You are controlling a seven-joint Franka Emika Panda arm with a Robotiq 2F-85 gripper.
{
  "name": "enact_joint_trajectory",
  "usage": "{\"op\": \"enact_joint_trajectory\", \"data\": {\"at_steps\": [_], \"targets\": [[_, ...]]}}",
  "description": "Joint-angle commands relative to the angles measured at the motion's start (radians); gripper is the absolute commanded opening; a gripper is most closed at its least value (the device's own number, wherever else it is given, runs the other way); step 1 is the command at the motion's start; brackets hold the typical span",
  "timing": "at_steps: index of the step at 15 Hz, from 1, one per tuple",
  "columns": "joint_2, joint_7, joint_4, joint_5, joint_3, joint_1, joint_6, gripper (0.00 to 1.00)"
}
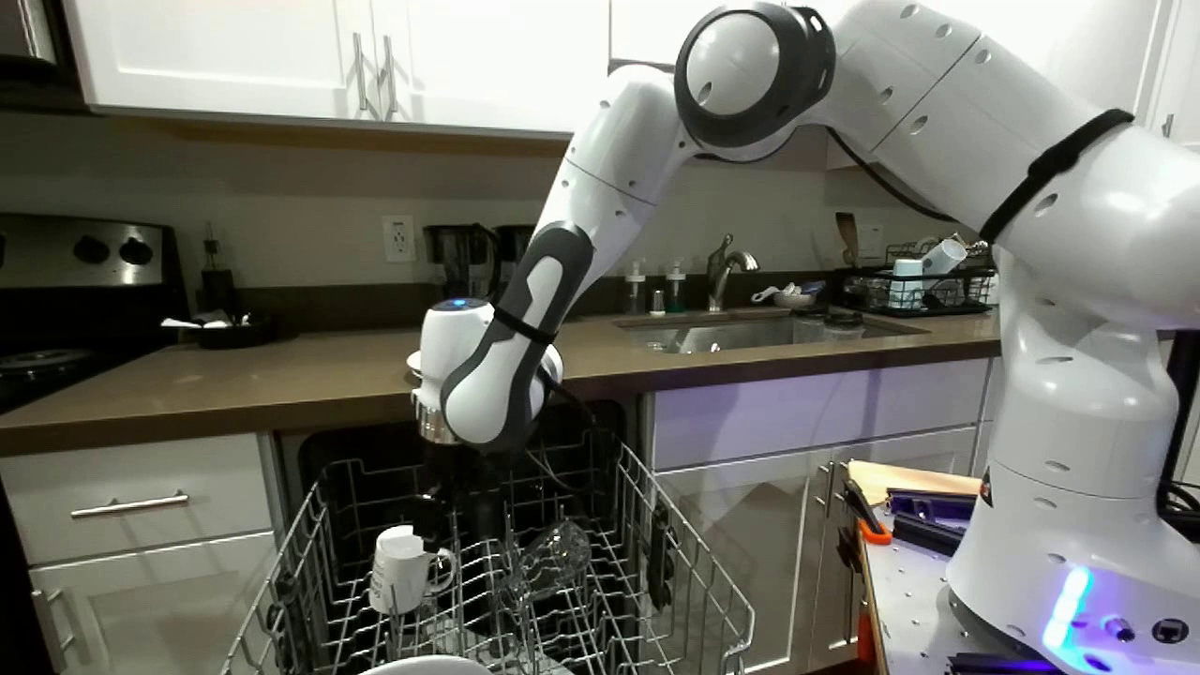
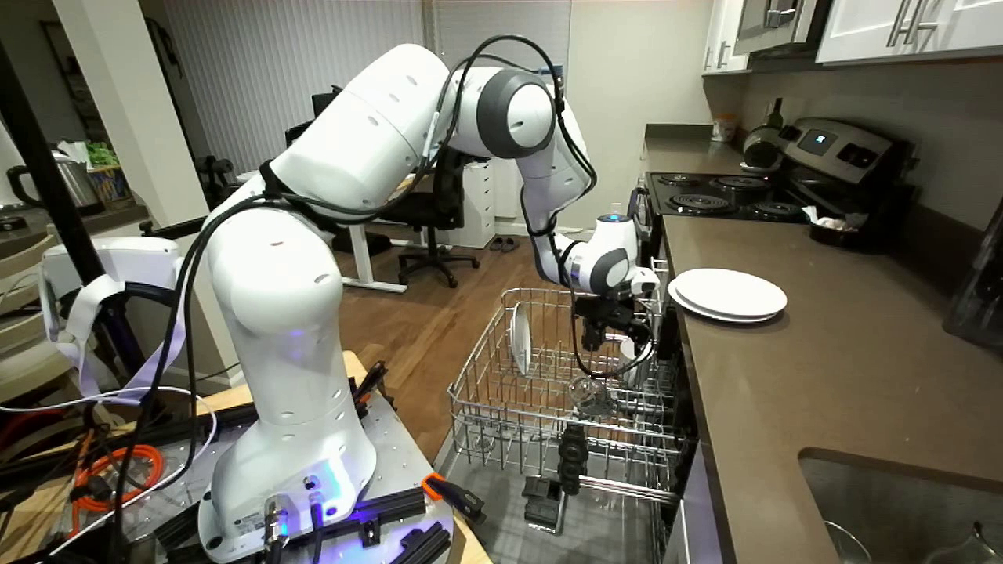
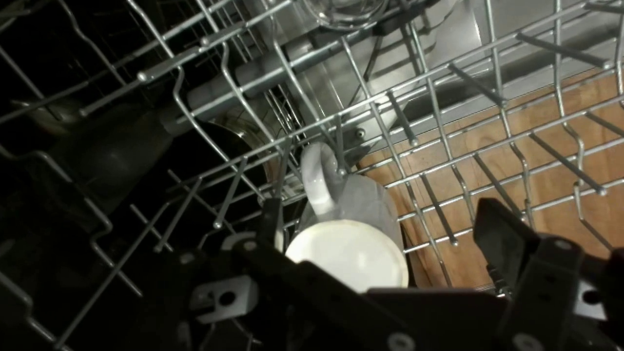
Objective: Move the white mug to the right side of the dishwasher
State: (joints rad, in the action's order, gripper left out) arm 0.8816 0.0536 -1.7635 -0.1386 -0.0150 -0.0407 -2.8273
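The white mug (image 1: 398, 577) sits in the rack of the pulled-out dishwasher (image 1: 689, 531), with its handle toward the rack's middle. In the wrist view the mug (image 3: 353, 256) appears upside down, its pale base toward the camera. My gripper (image 3: 380, 229) is open around it, one finger on each side. The left finger is close to the mug; a wide gap separates the right finger from it. In an exterior view the mug (image 2: 629, 354) is partly hidden behind the gripper (image 2: 611, 321) and a cable. I cannot tell whether any finger touches it.
A clear glass (image 1: 562, 555) lies in the rack beside the mug. A white plate (image 2: 520, 338) stands upright in the tines. Stacked white plates (image 2: 729, 294) sit on the brown counter (image 2: 831, 345) above the rack. Thin upright tines surround the gripper.
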Motion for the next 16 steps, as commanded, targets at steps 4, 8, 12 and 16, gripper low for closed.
{"op": "enact_joint_trajectory", "data": {"at_steps": [4,8,12,16], "targets": [[0.018,0.044,0.031,0.007,0.015,0.025,-0.007,1.0],[0.068,0.07,0.068,-0.056,-0.028,-0.027,-0.036,1.0],[0.115,0.111,0.122,-0.084,-0.018,-0.016,-0.035,1.0],[0.164,0.172,0.199,-0.08,0.007,0.026,-0.013,1.0]]}}
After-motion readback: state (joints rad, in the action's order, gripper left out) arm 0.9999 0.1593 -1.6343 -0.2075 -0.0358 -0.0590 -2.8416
